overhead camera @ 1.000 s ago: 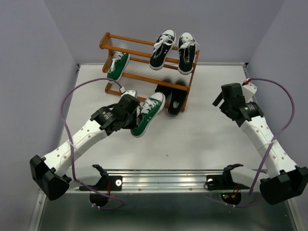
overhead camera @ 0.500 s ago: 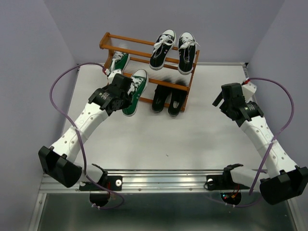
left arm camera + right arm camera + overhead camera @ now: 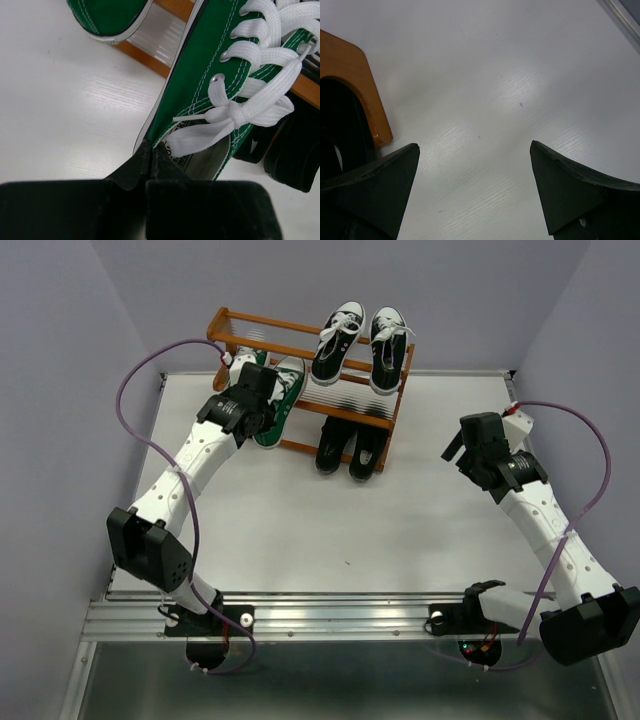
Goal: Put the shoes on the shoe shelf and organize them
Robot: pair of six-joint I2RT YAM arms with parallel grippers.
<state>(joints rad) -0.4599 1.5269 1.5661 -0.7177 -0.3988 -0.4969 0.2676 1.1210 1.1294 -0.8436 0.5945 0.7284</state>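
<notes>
My left gripper [image 3: 264, 412] [image 3: 151, 149] is shut on the heel rim of a green sneaker [image 3: 284, 392] [image 3: 210, 70] with white laces. The sneaker's toe points over the left part of the shoe shelf [image 3: 216, 328] [image 3: 144, 56]. The other green sneaker [image 3: 252, 362] [image 3: 107, 15] lies on the shelf just left of it, partly hidden by my arm. Two black sneakers with white laces [image 3: 337, 340] sit on the top tier. Two plain black shoes [image 3: 350, 447] [image 3: 295, 145] stand at the shelf's lower right. My right gripper [image 3: 455, 452] [image 3: 475, 150] hangs open over bare table.
The shelf's right wooden leg [image 3: 357, 80] and a black shoe [image 3: 335, 125] lie just left of my right gripper. Purple-grey walls close in the table on three sides. Cables loop off both arms.
My left arm has carried the green sneaker from the table in front of the shelf up and left to the shelf, beside the other green sneaker. The right arm has stayed still.
</notes>
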